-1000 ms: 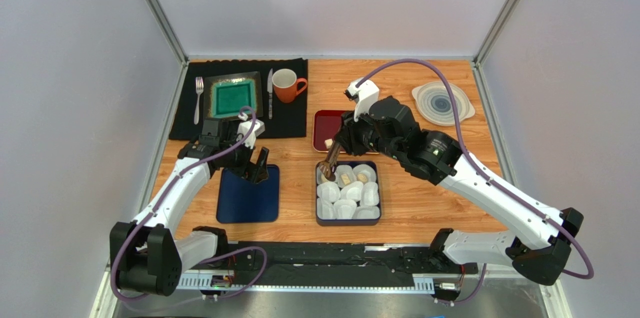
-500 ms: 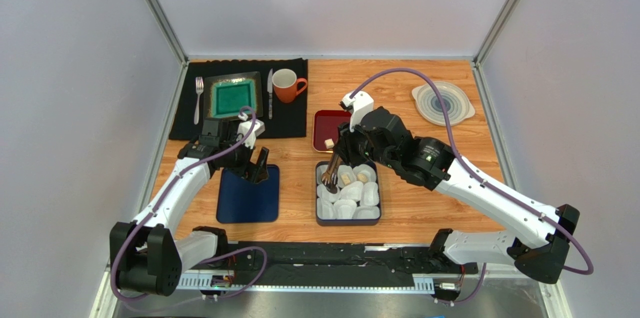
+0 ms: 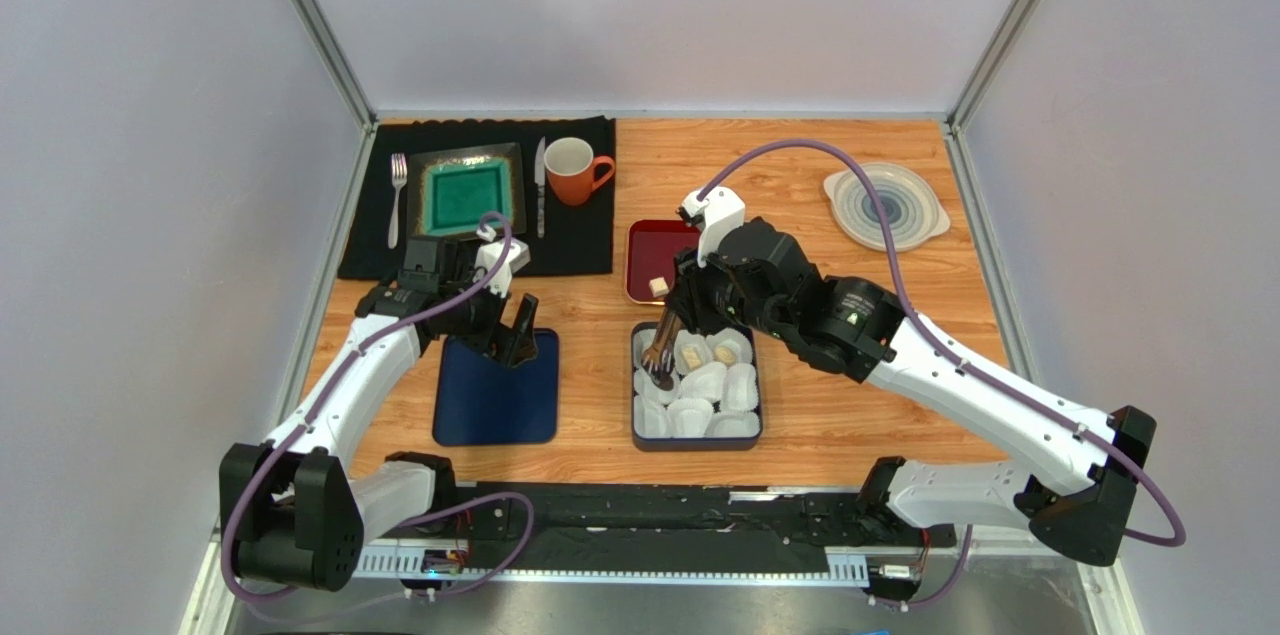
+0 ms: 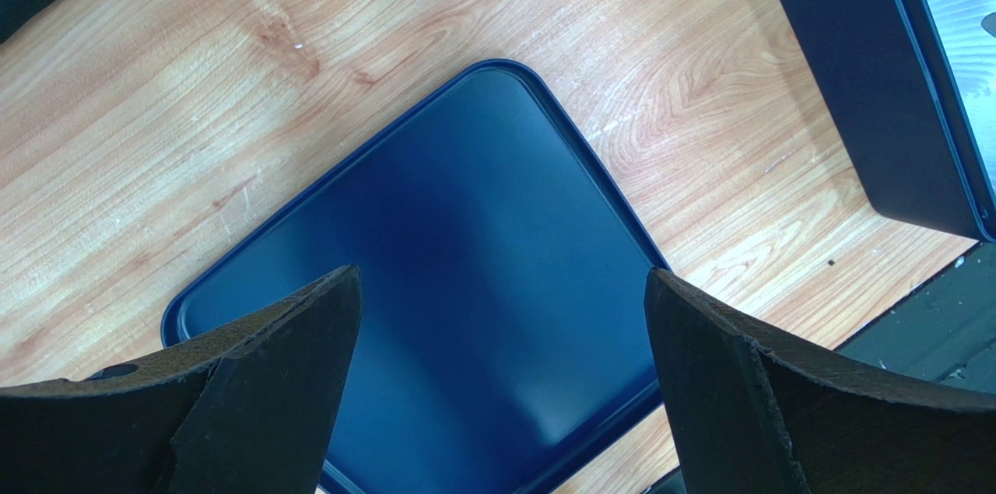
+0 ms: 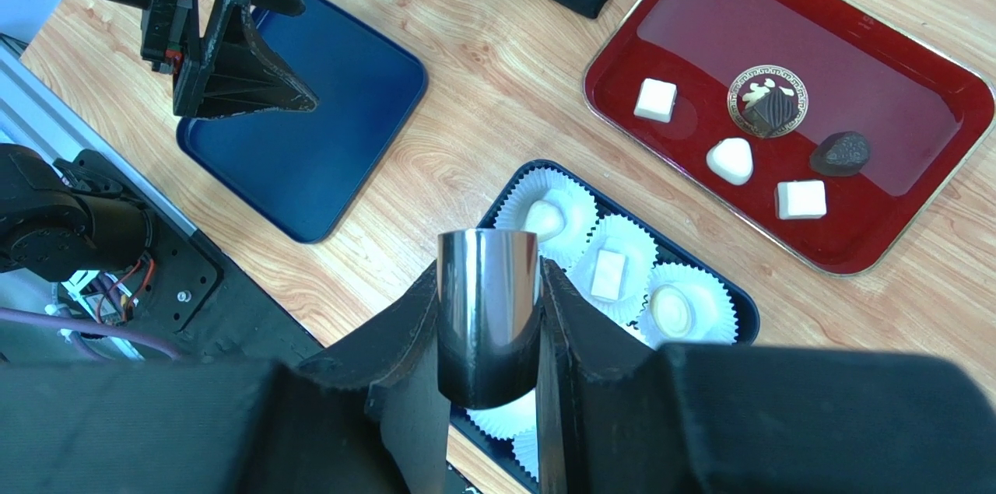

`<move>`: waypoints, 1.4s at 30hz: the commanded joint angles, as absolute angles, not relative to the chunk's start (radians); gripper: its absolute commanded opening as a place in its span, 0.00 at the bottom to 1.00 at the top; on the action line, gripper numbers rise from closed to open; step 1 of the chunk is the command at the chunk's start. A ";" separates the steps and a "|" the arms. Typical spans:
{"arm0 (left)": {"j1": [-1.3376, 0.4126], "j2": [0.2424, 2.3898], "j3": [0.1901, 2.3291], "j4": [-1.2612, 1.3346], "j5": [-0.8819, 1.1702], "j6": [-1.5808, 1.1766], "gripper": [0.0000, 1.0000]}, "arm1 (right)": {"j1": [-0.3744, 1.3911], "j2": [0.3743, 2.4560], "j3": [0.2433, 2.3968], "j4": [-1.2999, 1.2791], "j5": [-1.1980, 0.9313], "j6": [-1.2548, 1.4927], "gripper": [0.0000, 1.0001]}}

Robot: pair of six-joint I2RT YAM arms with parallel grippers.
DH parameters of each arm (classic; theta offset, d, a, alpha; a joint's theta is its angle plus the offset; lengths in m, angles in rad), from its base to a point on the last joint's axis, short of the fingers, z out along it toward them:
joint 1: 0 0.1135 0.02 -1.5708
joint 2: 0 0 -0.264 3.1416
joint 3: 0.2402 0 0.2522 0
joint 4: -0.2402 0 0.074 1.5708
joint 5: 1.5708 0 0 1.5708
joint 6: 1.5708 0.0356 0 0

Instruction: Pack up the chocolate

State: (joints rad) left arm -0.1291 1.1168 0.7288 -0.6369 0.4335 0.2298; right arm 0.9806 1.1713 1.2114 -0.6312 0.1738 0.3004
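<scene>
Right gripper (image 5: 489,337) has shifted nearer, now over box (image 3: 696,443); clamped on shiny metal utensil (image 5: 486,267). Three cupped chocolates (image 5: 608,272) just beyond its tips; five loose chocolates (image 5: 731,160) farther, on red tray (image 5: 865,74). Left gripper (image 4: 500,284) spread wide above blue lid (image 4: 468,191).

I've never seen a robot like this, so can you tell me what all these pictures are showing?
Those are two white robot arms fixed to a wooden table. One picture looks down from above; the other two come from a camera on each wrist. The left hand is wide open, holding nothing, above a flat blue tray. The right hand pinches a shiny metal tool, probably tongs, over a dark blue box of white paper cups; three cups show sweets inside. Five more chocolates wait on a red tray. Farther back stand an orange mug and a green plate.
</scene>
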 commanded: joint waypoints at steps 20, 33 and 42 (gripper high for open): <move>-0.124 1.097 0.756 -0.632 0.449 0.227 0.99 | 0.994 1.184 1.241 -0.557 0.183 0.316 0.29; -0.124 1.095 0.750 -0.626 0.448 0.227 0.99 | 0.994 1.186 1.250 -0.561 0.195 0.314 0.33; -0.123 1.088 0.747 -0.627 0.451 0.227 0.99 | 0.994 1.181 1.278 -0.572 0.218 0.298 0.31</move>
State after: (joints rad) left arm -0.1291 1.1149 0.7288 -0.6365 0.4362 0.2298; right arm 0.9878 1.1904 1.2140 -0.6239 0.1768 0.3069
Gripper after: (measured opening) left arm 0.990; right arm 0.326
